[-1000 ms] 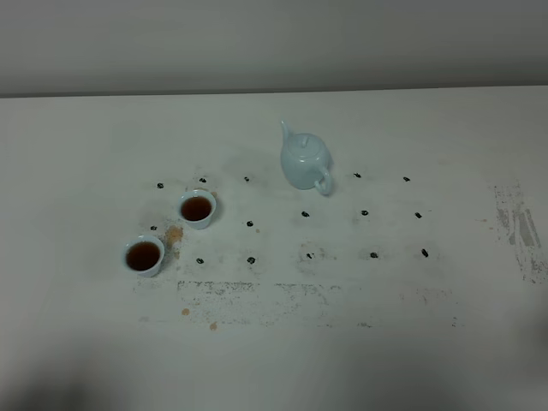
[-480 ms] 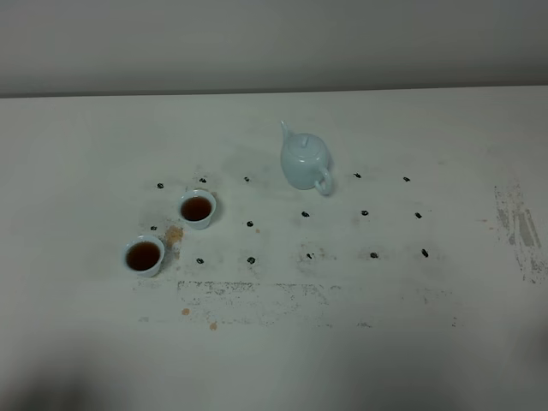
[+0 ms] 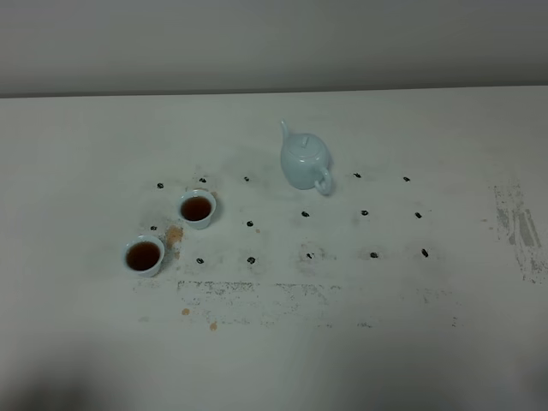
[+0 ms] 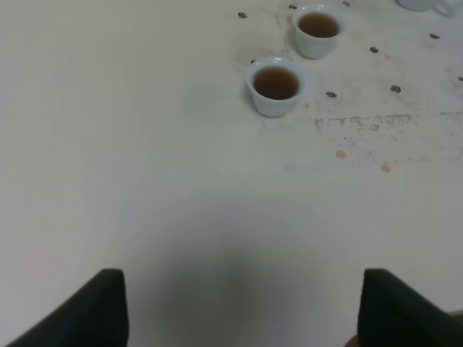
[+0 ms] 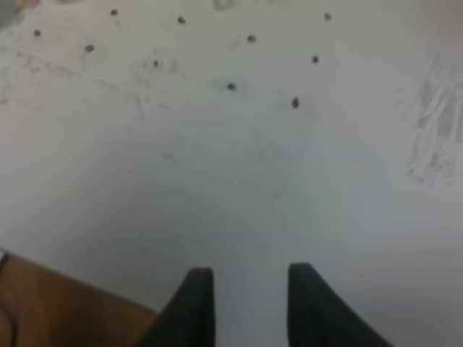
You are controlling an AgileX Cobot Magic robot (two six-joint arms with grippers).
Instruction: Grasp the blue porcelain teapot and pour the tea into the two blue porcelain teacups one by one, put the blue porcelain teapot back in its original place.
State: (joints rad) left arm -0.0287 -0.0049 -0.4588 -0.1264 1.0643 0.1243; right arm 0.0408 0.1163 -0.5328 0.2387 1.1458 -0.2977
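Two blue porcelain teacups point(image 3: 196, 208) point(image 3: 143, 255) full of reddish-brown tea point(image 3: 196, 208), well left of and nearer than the blue porcelain teapot point(image 3: 305, 160), upright on the white table point(image 3: 445, 145). Small tea stain point(image 3: 174, 233) between cups. Black dot marks point(image 3: 305, 214) scattered near teapot; nothing blocking it. Left gripper point(image 4: 242, 307): wide open, empty, cups ahead in its wrist view. Right gripper point(image 5: 249, 303): narrow gap, holding nothing; wooden edge point(image 5: 58, 307) seen there. No writing legible.

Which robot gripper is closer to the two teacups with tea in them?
Left. The left gripper faces the teacups, visible ahead of it. The right gripper sees mostly bare table, just a bit of one cup.
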